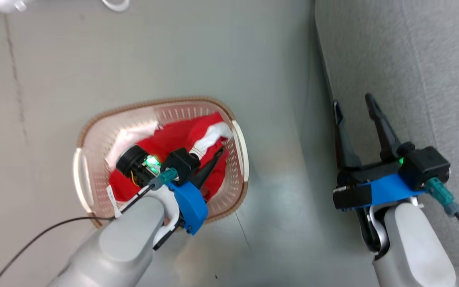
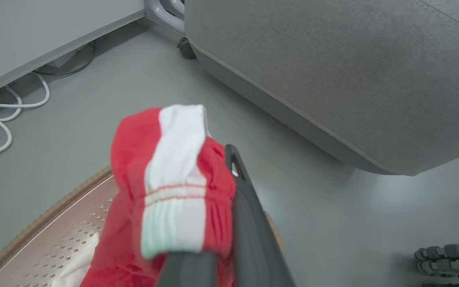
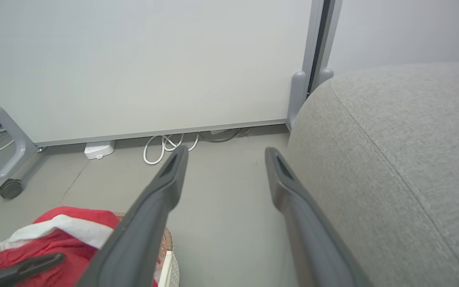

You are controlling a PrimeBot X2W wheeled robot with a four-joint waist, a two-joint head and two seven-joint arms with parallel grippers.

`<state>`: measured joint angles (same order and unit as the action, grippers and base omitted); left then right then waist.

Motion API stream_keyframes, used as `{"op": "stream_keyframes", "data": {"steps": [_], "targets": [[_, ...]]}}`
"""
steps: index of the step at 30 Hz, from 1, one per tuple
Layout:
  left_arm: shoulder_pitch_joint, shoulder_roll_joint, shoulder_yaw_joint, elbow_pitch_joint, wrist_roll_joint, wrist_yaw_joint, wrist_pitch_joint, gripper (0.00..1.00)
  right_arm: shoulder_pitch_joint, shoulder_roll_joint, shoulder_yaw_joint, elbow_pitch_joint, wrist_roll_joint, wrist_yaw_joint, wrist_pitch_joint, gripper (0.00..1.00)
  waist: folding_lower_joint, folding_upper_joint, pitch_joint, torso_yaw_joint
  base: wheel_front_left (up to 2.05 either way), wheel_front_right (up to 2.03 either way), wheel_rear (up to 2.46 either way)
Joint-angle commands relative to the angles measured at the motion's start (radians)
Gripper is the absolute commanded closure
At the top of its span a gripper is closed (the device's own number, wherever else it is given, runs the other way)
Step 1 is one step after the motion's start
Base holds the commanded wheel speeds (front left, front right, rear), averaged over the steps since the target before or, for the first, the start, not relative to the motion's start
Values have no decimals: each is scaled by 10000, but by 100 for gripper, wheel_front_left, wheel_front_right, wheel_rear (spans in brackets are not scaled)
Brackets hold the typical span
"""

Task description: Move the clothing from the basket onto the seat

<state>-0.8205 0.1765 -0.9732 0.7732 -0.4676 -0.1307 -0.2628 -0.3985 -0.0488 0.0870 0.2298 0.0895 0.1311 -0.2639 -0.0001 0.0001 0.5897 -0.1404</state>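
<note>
A cream basket (image 1: 90, 139) with a brown rim stands on the floor at the left. Red and white clothing (image 1: 177, 135) lies inside it. My left gripper (image 1: 215, 155) is above the basket and shut on a bunched fold of that clothing (image 2: 173, 179), which drapes over its fingers (image 2: 249, 207). The grey seat (image 1: 412, 59) fills the right side. Over the seat's left edge my right gripper (image 1: 353, 104) hangs open with nothing between its fingers (image 3: 165, 179). The clothing (image 3: 54, 235) also appears at the lower left of the right wrist view.
A white panel on grey castor legs (image 3: 134, 67) stands behind the basket, with white cables (image 3: 165, 145) on the floor under it. A strip of grey floor (image 1: 277, 119) lies between basket and seat.
</note>
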Motion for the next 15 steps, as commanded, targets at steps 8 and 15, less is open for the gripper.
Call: {"op": "stream_keyframes", "data": {"steps": [8,15], "targets": [[921,-63,1035,-1051,508,5,-31,100,781,-27,-69,368,-144,-7,-10,0,1,-1,-2075,605,0,0,0],[1349,-129,1840,-1877,748,5,-33,100,1391,-29,-100,583,-175,-7,-10,0,1,-1,-3216,962,0,0,0]]}}
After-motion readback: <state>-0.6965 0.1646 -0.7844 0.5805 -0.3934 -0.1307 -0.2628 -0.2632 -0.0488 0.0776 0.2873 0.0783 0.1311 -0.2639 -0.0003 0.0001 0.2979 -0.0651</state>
